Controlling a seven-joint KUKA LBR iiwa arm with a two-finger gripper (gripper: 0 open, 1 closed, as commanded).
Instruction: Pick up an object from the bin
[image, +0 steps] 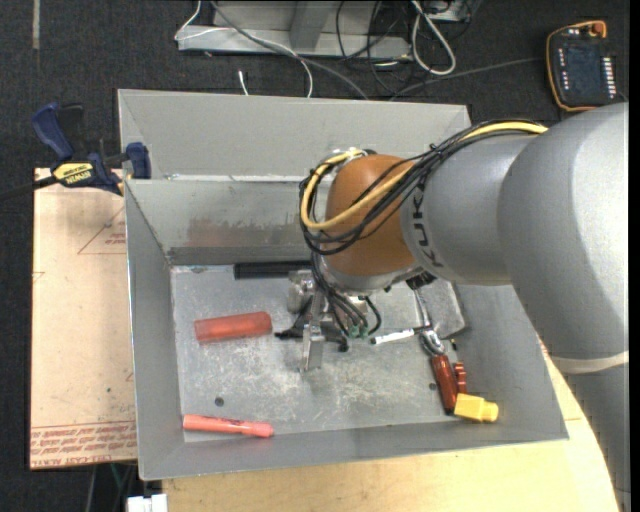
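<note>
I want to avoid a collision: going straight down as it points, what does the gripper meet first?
Probably the bare floor of the grey metal bin, beside the red rectangular block; the gripper points there, though depth is unclear.

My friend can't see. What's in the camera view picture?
A grey robot arm reaches from the right, its gripper down in the middle of a grey bin. Around it lie a red block, a pink pen, a black bar and a red-and-yellow tool.
</note>
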